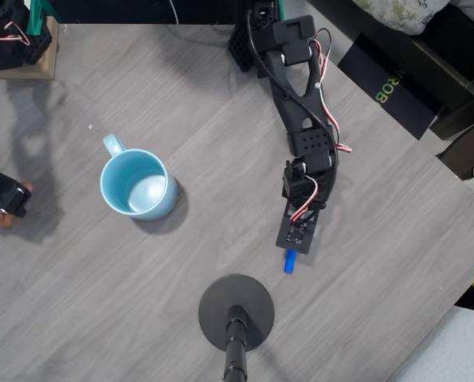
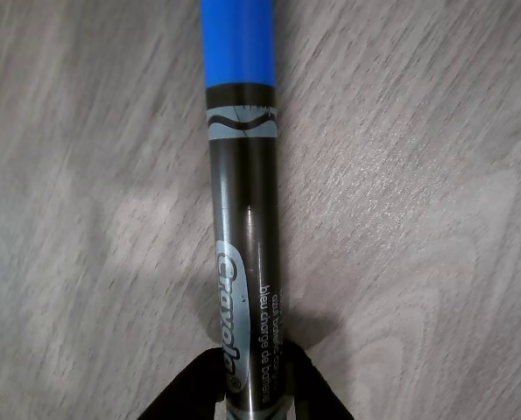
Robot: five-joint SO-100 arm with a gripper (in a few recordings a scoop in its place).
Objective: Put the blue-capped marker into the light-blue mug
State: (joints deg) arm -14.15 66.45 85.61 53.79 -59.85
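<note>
The blue-capped marker (image 2: 242, 219) runs up the middle of the wrist view, dark barrel below and blue cap at the top, close over the grey wood table. My gripper (image 2: 251, 389) is shut on the barrel's lower end, with a black fingertip pressed against each side. In the overhead view only the blue cap (image 1: 288, 262) pokes out from under the gripper (image 1: 294, 239), right of centre. The light-blue mug (image 1: 103, 181) stands upright at the left, its handle pointing up-left, well apart from the gripper.
A black round stand base (image 1: 237, 306) with a pole sits at the bottom centre, just below-left of the marker. The table's right edge (image 1: 460, 263) runs diagonally, with dark items beyond it. Open tabletop lies between the mug and the arm.
</note>
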